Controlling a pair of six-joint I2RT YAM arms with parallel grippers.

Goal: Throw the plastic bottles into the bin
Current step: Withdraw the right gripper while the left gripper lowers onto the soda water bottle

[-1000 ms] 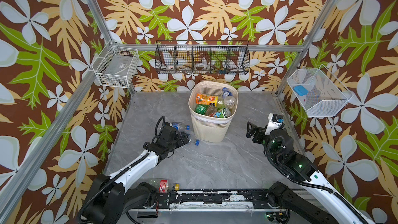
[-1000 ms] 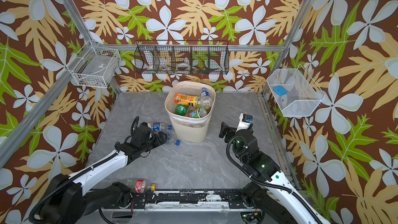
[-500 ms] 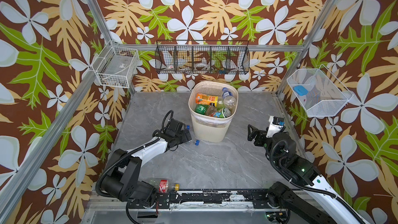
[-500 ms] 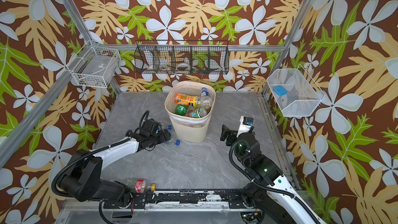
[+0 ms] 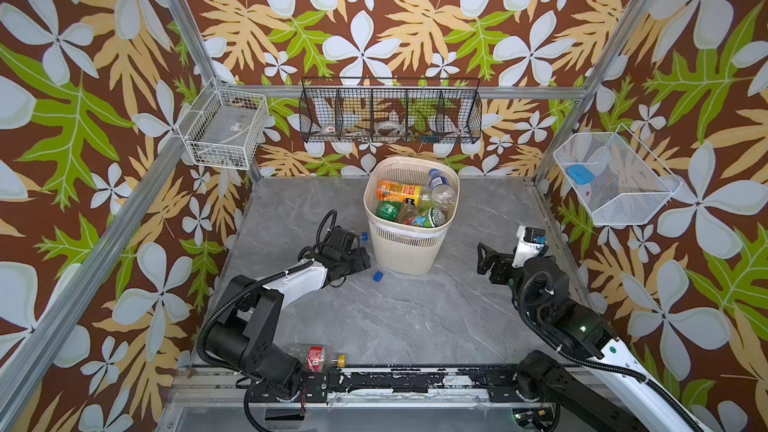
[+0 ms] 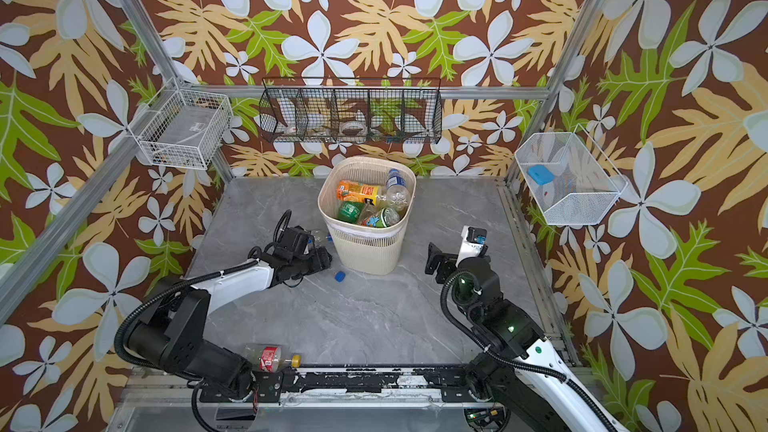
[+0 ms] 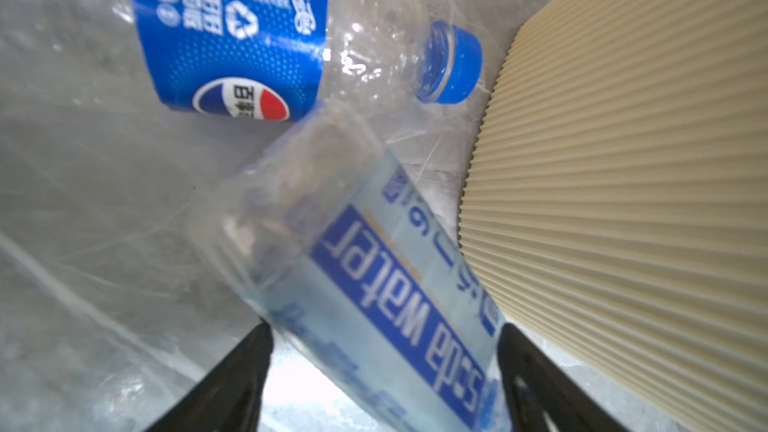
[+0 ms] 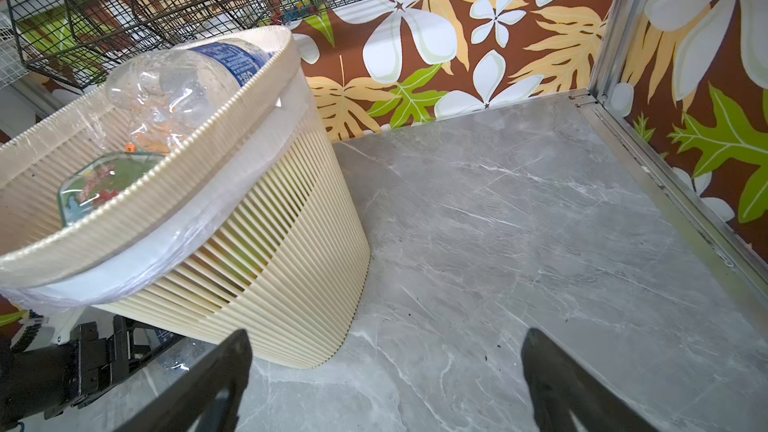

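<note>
astride the soda water bottle [image 7: 374,284] beside the bin [image 7: 623,160] with the left gripper [image 7: 382,326]; cannot tell whether clamped. holding the right gripper [image 8: 386,338] wide apart, empty.

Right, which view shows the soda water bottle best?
The left wrist view: the soda water bottle fills it, label readable, beside the bin. In both top views the left arm hides all but a blue cap, probably its own. The right wrist view doesn't show the bottle clearly.

Soda water bottle [image 7: 374,268] between left end effector [image 7: 382,328] fingers, grip unclear. Pepsi bottle [image 7: 232,35], blue cap [image 7: 451,64], just beyond. Ribbed bin [image 7: 623,160] beside. Grey table [image 7: 83,201].
</note>
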